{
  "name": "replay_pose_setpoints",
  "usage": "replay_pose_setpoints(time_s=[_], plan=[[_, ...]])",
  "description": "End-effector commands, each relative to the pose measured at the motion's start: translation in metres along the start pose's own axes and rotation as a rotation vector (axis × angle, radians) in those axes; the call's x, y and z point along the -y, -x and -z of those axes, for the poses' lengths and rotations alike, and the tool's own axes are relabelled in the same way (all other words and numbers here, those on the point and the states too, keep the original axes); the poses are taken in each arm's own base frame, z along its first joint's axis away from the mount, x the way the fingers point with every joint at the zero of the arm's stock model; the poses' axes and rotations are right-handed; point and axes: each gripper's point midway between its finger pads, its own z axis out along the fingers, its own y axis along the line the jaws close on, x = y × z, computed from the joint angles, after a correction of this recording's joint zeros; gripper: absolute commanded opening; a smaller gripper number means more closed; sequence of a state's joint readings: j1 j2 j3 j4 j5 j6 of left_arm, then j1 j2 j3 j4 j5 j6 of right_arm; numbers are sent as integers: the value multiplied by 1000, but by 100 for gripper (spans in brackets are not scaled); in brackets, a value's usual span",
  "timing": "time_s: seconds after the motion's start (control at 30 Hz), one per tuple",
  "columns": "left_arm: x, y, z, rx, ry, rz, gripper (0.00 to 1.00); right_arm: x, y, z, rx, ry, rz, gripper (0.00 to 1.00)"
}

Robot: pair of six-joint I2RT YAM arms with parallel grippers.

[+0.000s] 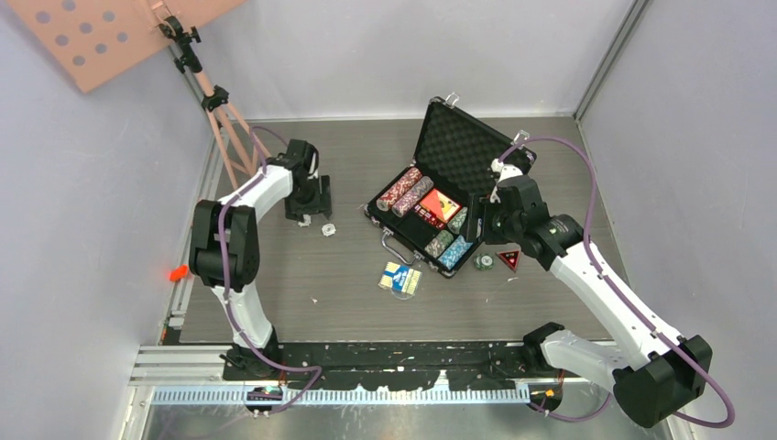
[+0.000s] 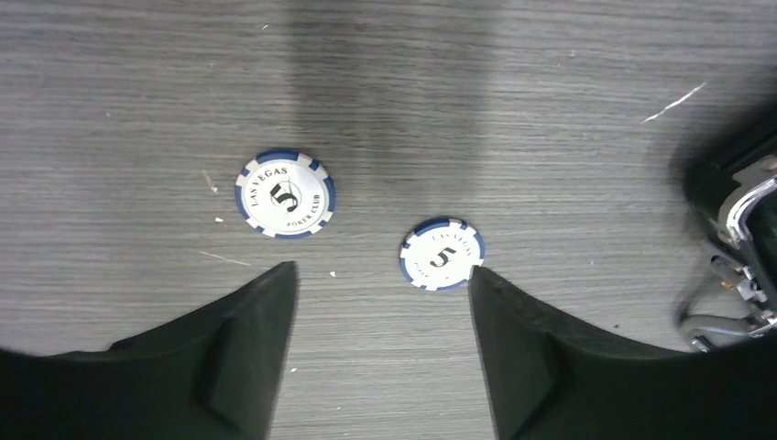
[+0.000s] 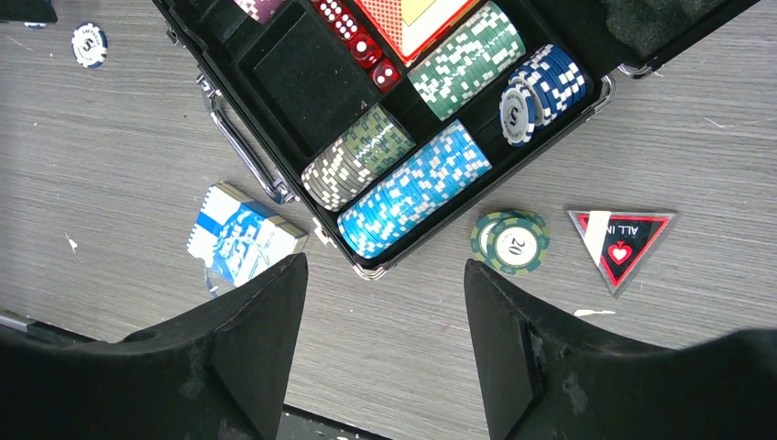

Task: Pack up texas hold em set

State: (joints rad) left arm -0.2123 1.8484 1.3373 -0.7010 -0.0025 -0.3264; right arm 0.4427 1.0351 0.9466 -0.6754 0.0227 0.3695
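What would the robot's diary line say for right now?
left jaws open over two loose chips | right jaws open near briefcase | blue deck, green chips unpacked

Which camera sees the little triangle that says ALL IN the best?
The right wrist view. There the triangle lies close and unblocked, its ALL IN lettering readable. The top external view shows only a tiny dark shape beside the briefcase. The left wrist view misses it.

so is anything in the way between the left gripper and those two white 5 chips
Nothing visible. The left gripper is open above the table; the far chip and the near chip lie flat just ahead, the near one right at a fingertip.
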Motion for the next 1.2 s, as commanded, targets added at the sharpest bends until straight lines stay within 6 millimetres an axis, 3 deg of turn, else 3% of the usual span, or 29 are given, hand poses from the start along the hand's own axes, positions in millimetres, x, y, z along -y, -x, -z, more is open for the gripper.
replay_pose_setpoints(time_s=[0.0,0.07,0.13,0.3,0.43,0.7,0.9,1.17], plan=[[12,2,15,27,-64,-12,81,-10,21,8,54,31,-5,69],[14,-3,12,30,-58,-22,88,-10,22,7,53,30,-6,70],[17,-10,8,23,-59,-33,88,-11,22,8,53,29,-9,69],[25,-18,-2,-4,-52,-63,76,-16,19,6,32,61,-13,69],[28,-24,-14,-37,-30,-88,73,-16,17,6,29,63,-16,69],[11,-29,-31,-80,77,-101,61,-17,16,8,28,68,-21,69],[9,-25,-26,-44,86,-107,38,-18,17,10,34,72,-16,69],[5,-7,6,68,95,-104,33,-20,17,10,27,84,-18,69]])
